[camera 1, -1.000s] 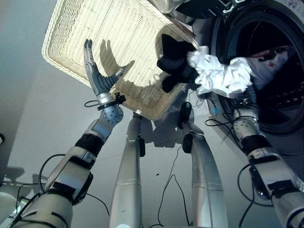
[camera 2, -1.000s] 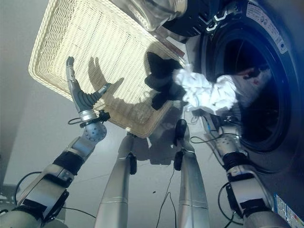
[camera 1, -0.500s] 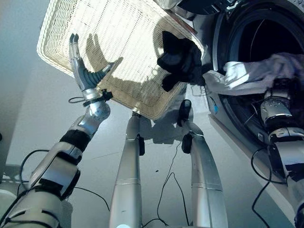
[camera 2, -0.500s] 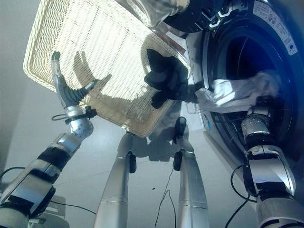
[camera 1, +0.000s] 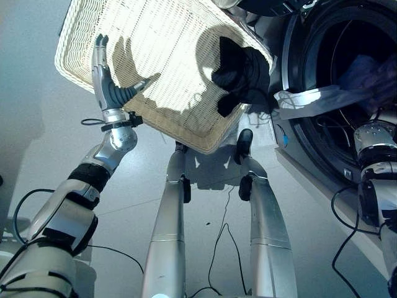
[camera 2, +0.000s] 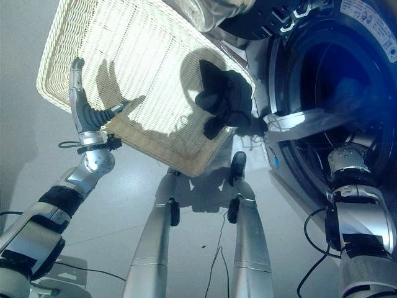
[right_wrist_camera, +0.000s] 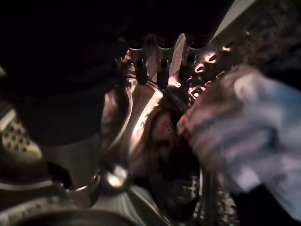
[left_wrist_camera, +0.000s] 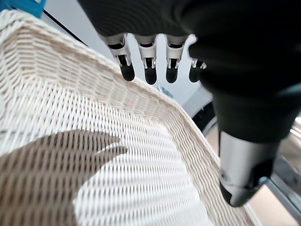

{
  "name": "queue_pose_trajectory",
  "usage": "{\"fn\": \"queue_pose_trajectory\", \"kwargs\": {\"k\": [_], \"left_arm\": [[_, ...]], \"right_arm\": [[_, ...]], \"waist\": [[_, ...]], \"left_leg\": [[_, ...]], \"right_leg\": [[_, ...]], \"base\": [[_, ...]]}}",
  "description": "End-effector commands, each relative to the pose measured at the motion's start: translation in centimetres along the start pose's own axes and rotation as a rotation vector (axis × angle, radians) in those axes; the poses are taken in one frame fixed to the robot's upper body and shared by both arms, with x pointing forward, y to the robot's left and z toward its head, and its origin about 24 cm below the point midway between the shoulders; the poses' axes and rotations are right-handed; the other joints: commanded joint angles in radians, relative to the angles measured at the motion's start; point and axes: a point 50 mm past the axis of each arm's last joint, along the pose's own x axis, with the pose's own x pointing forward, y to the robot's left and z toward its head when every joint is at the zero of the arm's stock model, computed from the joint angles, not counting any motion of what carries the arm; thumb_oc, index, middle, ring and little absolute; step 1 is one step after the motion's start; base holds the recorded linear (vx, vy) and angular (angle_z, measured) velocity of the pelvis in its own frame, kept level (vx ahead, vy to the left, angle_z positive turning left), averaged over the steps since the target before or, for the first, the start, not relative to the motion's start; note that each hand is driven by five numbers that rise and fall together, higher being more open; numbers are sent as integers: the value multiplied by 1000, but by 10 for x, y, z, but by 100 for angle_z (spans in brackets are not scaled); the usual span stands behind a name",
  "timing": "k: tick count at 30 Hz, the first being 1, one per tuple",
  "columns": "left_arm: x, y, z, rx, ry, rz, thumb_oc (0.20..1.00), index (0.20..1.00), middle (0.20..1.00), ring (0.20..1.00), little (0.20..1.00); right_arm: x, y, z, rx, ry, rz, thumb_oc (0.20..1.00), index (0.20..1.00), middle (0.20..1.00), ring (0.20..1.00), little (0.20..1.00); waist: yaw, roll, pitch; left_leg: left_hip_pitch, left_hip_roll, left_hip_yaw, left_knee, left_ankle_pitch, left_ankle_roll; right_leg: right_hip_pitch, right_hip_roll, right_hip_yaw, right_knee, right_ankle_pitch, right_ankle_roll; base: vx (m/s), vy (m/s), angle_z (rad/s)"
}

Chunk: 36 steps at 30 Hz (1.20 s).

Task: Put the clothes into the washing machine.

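Note:
A cream wicker basket (camera 1: 142, 43) lies on the floor left of the washing machine (camera 1: 289, 62). A black garment (camera 1: 240, 73) is heaped in the basket's corner nearest the machine. A white garment (camera 1: 310, 99) stretches from the door rim into the dark drum, where more pale cloth (camera 1: 366, 71) shows. My right arm reaches into the drum; inside it, my right hand (right_wrist_camera: 162, 61) is open with straight fingers, and the pale cloth (right_wrist_camera: 244, 127) is beside them. My left hand (camera 1: 107, 84) is open and raised over the basket's near rim.
The machine's open door, a clear bowl in a dark ring (camera 2: 248, 18), hangs above the basket's far corner. Grey floor (camera 1: 37, 143) spreads left of the basket and in front of the machine.
My right hand has carried the white garment from in front of the basket's corner into the drum, leaving a tail over the rim. The left hand has stayed raised and open.

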Motion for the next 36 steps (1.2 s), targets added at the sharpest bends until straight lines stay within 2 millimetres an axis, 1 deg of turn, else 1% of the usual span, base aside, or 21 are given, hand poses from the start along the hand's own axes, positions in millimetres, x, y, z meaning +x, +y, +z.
{"fn": "queue_pose_trajectory", "kwargs": {"k": [1, 2, 3, 4, 5, 6, 7, 11, 12, 15, 16, 18, 19, 20, 21, 24, 26, 28, 32, 34, 36], "left_arm": [[6, -5, 9, 17, -63, 1, 1000, 1000, 1000, 1000, 1000], [8, -10, 14, 29, -96, -22, 1000, 1000, 1000, 1000, 1000], [9, -10, 14, 31, -98, -25, 1000, 1000, 1000, 1000, 1000], [13, -12, 19, 34, -119, -33, 1000, 1000, 1000, 1000, 1000], [15, -13, 21, 32, -125, -36, 1000, 1000, 1000, 1000, 1000], [20, -14, 24, 27, -134, -37, 1000, 1000, 1000, 1000, 1000], [24, -14, 27, 25, -139, -34, 1000, 1000, 1000, 1000, 1000], [36, -11, 31, 18, -146, -28, 1000, 1000, 1000, 1000, 1000], [37, -10, 32, 15, -149, -24, 1000, 1000, 1000, 1000, 1000], [37, -10, 32, 16, -152, -21, 1000, 1000, 1000, 1000, 1000], [37, -9, 31, 20, -154, -14, 1000, 1000, 1000, 1000, 1000], [36, -10, 32, 22, -157, -9, 1000, 1000, 1000, 1000, 1000], [36, -11, 33, 22, -161, -1, 1000, 1000, 1000, 1000, 1000], [37, -11, 34, 24, -166, 4, 1000, 1000, 1000, 1000, 1000], [37, -12, 35, 24, -168, 6, 1000, 1000, 1000, 1000, 1000], [38, -15, 39, 35, -183, 17, 1000, 1000, 1000, 1000, 1000], [38, -15, 40, 38, -185, 19, 1000, 1000, 1000, 1000, 1000], [39, -17, 43, 29, -190, 33, 1000, 1000, 1000, 1000, 1000], [40, -18, 44, 24, -192, 39, 1000, 1000, 1000, 1000, 1000], [40, -19, 45, 22, -194, 43, 1000, 1000, 1000, 1000, 1000], [40, -20, 45, 20, -194, 44, 1000, 1000, 1000, 1000, 1000]], "right_arm": [[28, 17, 96, -212, -386, 37, 1000, 1000, 1000, 1000, 1000], [24, 24, 90, -485, -493, 42, 1000, 1000, 1000, 1000, 1000], [22, 26, 89, -520, -507, 41, 1000, 1000, 1000, 1000, 1000], [18, 35, 82, -777, -586, 11, 1000, 1000, 1000, 1000, 1000], [18, 36, 79, -886, -605, 17, 1000, 1000, 1000, 1000, 1000], [18, 41, 76, -1054, -648, 25, 1000, 1000, 1000, 1000, 1000], [17, 45, 75, -1113, -652, 41, 1000, 1000, 1000, 1000, 1000], [11, 58, 62, -1194, -621, 161, 1000, 1000, 1000, 1000, 1000], [6, 60, 52, -1227, -636, 225, 1000, 1000, 1000, 1000, 1000], [1, 60, 41, -1271, -643, 297, 1000, 1000, 1000, 1000, 1000], [-3, 57, 29, -1313, -636, 363, 1000, 1000, 1000, 1000, 1000], [-5, 52, 20, -1343, -633, 401, 1000, 1000, 1000, 1000, 1000], [-8, 43, 6, -1372, -597, 458, 1000, 1000, 1000, 1000, 1000], [-11, 37, -3, -1399, -596, 501, 1000, 1000, 1000, 1000, 1000], [-13, 35, -7, -1403, -593, 518, 1000, 1000, 1000, 1000, 1000], [-26, 27, -30, -1463, -562, 632, 1000, 1000, 1000, 1000, 1000], [-29, 25, -36, -1490, -552, 665, 1000, 1000, 1000, 1000, 1000], [-41, 21, -53, -1571, -560, 770, 1000, 1000, 1000, 1000, 1000], [-49, 17, -67, -1653, -552, 864, 1000, 1000, 1000, 1000, 1000], [-54, 9, -79, -1725, -530, 929, 1000, 1000, 1000, 1000, 1000], [-54, 5, -82, -1748, -517, 944, 1000, 1000, 1000, 1000, 1000]], "waist": [[-28, -15, -27], [-24, -12, -27], [-25, -11, -27], [-24, -8, -27], [-22, -6, -27], [-20, -3, -27], [-19, -1, -27], [-16, 7, -27], [-16, 10, -27], [-17, 9, -27], [-19, 8, -27], [-20, 8, -27], [-23, 7, -27], [-26, 7, -27], [-27, 8, -27], [-36, 7, -27], [-38, 7, -27], [-39, 12, -27], [-37, 17, -27], [-35, 17, -27], [-34, 18, -27]], "left_leg": [[13, -22, 2, 145, -194, -38], [11, -21, 4, 142, -189, -36], [10, -21, 3, 142, -189, -35], [4, -25, 3, 149, -190, -34], [2, -25, 3, 151, -190, -33], [0, -26, 4, 152, -190, -29], [-4, -26, 5, 154, -191, -27], [-9, -25, 10, 150, -190, -27], [-10, -24, 12, 145, -190, -26], [-11, -25, 13, 143, -190, -25], [-12, -23, 17, 139, -189, -25], [-10, -22, 19, 134, -188, -25], [-10, -20, 23, 131, -188, -25], [-14, -18, 26, 132, -187, -26], [-15, -17, 27, 132, -186, -26], [-21, -15, 33, 129, -187, -29], [-21, -15, 35, 127, -186, -29], [-23, -13, 41, 122, -184, -32], [-26, -12, 44, 122, -179, -36], [-26, -10, 44, 118, -174, -39], [-23, -10, 45, 115, -173, -39]], "right_leg": [[81, 61, -44, -175, 110, 86], [80, 57, -46, -176, 116, 90], [80, 57, -47, -177, 117, 90], [75, 57, -46, -178, 118, 91], [74, 56, -46, -177, 118, 92], [70, 56, -46, -175, 119, 91], [67, 56, -48, -172, 117, 90], [61, 55, -52, -171, 113, 90], [58, 54, -53, -172, 112, 91], [55, 55, -52, -173, 112, 91], [52, 57, -53, -173, 111, 93], [51, 57, -53, -172, 111, 94], [49, 57, -54, -171, 109, 95], [44, 57, -53, -169, 109, 95], [42, 56, -53, -168, 109, 95], [28, 55, -49, -164, 108, 96], [26, 56, -48, -163, 108, 97], [17, 56, -45, -160, 105, 97], [13, 56, -43, -157, 104, 96], [12, 59, -42, -156, 102, 96], [14, 59, -42, -157, 101, 95]], "base": [[0, -23, 4], [-1, -24, 4], [-11, -20, 6], [-15, 6, 5], [-22, 18, 3], [0, 0, 0], [-12, 16, -4], [-2, 3, -1], [0, 0, 0], [0, 0, 0], [0, 0, 0], [0, 0, 0], [0, 0, 0], [0, 0, 0], [0, 0, 0], [0, 0, 0], [0, 0, 0], [0, 0, 0], [0, 16, -3], [0, 0, 0], [0, 0, 0]]}}
